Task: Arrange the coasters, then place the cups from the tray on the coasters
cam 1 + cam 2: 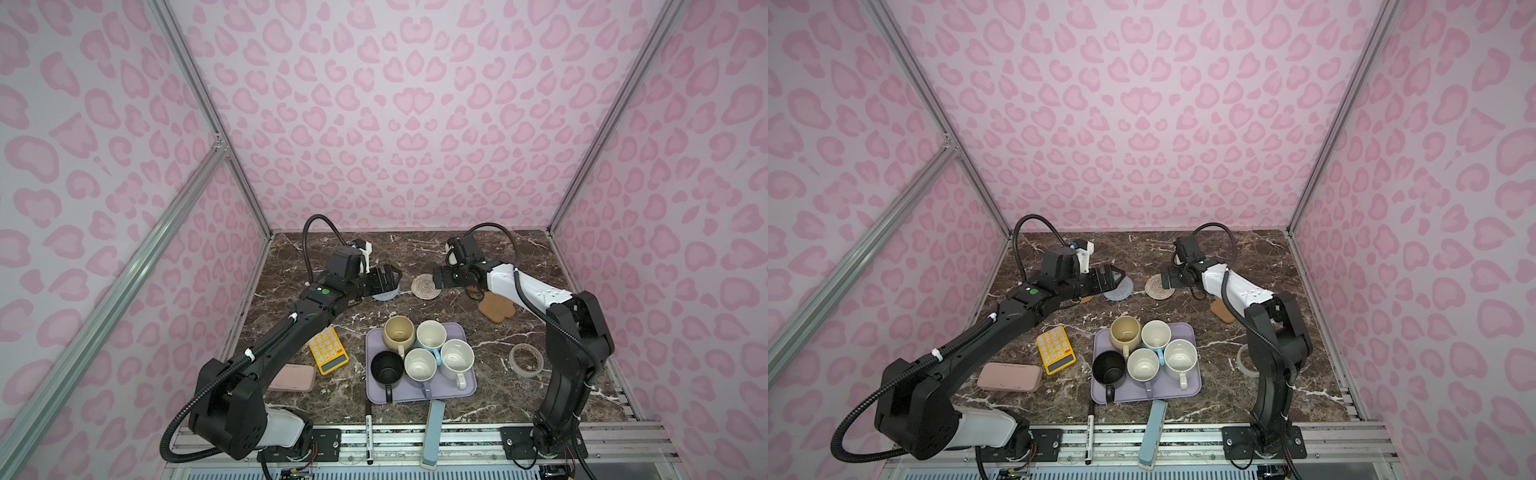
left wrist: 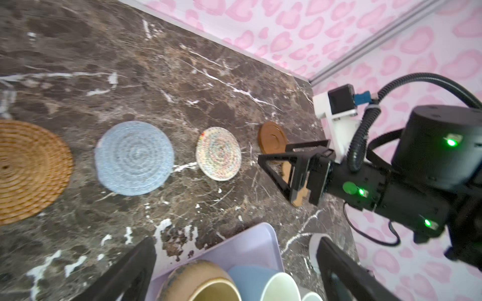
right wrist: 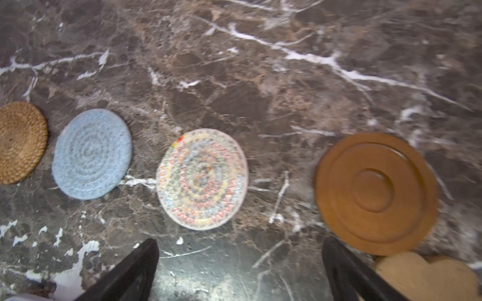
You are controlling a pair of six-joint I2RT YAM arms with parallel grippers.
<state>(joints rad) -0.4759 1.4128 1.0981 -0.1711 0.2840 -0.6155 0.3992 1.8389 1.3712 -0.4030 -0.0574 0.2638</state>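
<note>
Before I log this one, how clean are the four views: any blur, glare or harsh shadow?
Right wrist view: smeared by motion, worst on the brown disc, with a pale sheen of glare on the marble table near the bottom edge. Left wrist view: the orange woven coaster and the close beige mug are soft. Both top views: evenly lit, reasonably sharp, only faint shadows.
</note>
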